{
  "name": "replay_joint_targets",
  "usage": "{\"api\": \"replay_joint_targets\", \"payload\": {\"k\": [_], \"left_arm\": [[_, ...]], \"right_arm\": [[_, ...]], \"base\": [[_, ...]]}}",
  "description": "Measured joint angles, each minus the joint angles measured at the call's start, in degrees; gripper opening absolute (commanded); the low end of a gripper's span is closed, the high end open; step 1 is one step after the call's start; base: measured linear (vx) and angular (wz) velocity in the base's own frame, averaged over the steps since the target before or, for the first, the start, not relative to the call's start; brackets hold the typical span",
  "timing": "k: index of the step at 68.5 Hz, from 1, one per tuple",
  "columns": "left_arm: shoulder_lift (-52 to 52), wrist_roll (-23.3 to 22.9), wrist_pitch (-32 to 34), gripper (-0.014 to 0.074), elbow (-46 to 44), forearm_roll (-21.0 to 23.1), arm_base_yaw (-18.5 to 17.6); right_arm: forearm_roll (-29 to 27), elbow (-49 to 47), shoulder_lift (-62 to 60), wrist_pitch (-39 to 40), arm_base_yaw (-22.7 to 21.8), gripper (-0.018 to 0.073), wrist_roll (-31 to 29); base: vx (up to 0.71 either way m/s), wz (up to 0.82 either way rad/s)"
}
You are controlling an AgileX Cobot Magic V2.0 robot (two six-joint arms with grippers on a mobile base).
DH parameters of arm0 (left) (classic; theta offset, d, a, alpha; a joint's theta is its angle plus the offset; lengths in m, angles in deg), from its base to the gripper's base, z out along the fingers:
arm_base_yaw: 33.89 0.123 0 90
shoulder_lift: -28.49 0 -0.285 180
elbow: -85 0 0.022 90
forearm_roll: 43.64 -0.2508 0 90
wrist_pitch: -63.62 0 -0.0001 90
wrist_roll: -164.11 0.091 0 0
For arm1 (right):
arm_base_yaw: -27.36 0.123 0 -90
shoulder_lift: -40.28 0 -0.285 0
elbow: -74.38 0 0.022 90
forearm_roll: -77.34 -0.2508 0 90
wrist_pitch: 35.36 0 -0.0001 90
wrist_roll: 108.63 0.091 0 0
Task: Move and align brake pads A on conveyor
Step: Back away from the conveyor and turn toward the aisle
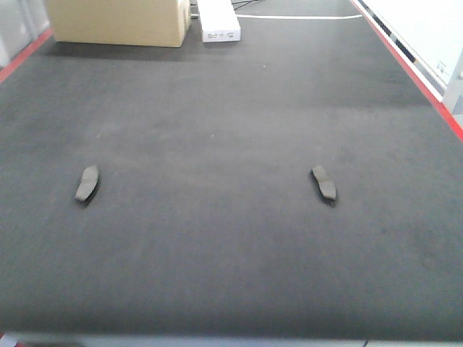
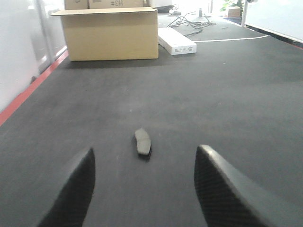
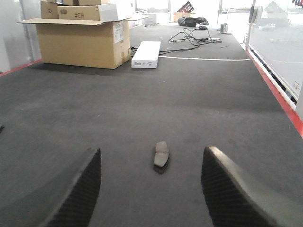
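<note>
While two brake pads lie flat on the conveyor (image 1: pixel 217 267), well apart from each other, both grippers show their jaws spread wide and holding nothing.

Left brake pad (image 1: pixel 87 183): on the left half of the charcoal belt, long axis running roughly away from the front camera, far end leaning slightly inward. In the left wrist view it lies just ahead of the left gripper (image 2: pixel 144 172), centred between the dark textured fingers (image 2: pixel 71 194) and touching neither.

Right brake pad (image 1: pixel 323 183): level with the first on the right half, far end also leaning inward. It lies ahead of the right gripper (image 3: pixel 150 182), slightly right of centre.

Red stripe (image 1: pixel 412 72): borders the belt's right side.

Cardboard box (image 1: pixel 119 20) and white carton (image 1: pixel 218 20): side by side at the far end.
</note>
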Motion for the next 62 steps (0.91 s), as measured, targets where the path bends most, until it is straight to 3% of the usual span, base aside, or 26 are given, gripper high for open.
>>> {"api": "replay_joint_targets", "payload": {"k": [62], "left_arm": [[0.0, 0.0, 0.0, 0.0451, 0.0, 0.0, 0.0]], "right_arm": [[0.0, 0.0, 0.0, -0.6, 0.0, 0.0442, 0.0]], "base": [[-0.38, 0.04]]}}
